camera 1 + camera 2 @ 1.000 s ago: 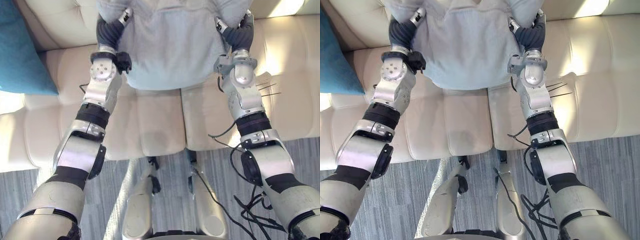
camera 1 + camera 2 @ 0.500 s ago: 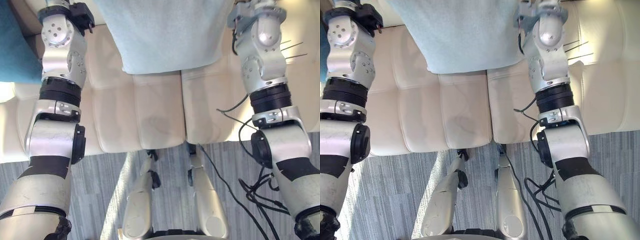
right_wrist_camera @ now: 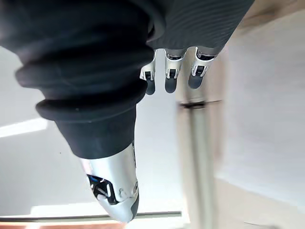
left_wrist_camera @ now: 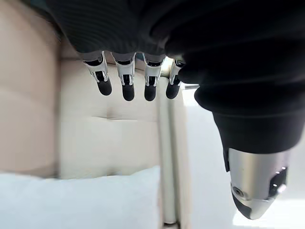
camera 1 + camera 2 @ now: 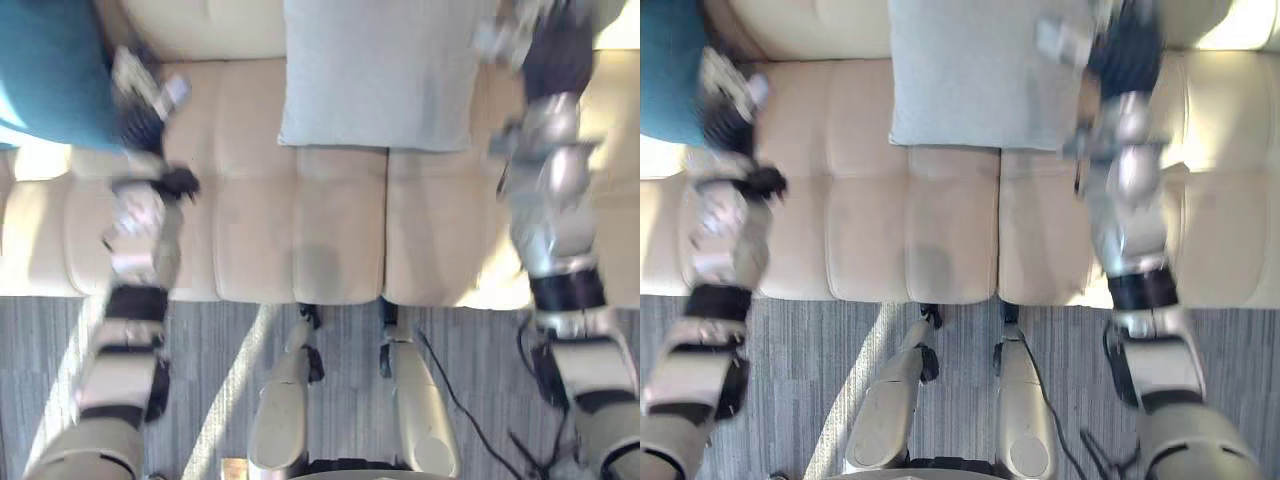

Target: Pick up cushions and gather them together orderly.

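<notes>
A light grey cushion (image 5: 380,75) stands on the cream sofa (image 5: 340,230), leaning against its backrest in the middle. A teal cushion (image 5: 50,70) rests at the sofa's far left. My left hand (image 5: 145,95) hovers over the seat between the two cushions, apart from both. Its wrist view shows the left hand (image 4: 126,81) with straight fingers and nothing held, the grey cushion (image 4: 81,200) past them. My right hand (image 5: 545,40) is just right of the grey cushion's upper corner. In its own wrist view the right hand (image 3: 167,71) is open and empty.
The sofa's seat pads run the width of the view, with bright sunlight on the right end (image 5: 610,180). Grey striped carpet (image 5: 200,380) lies in front of the sofa.
Both hands have let go of the grey cushion and pulled out to its sides, fingers straightened. The cushion now stands free against the backrest. The camera has also shifted.
</notes>
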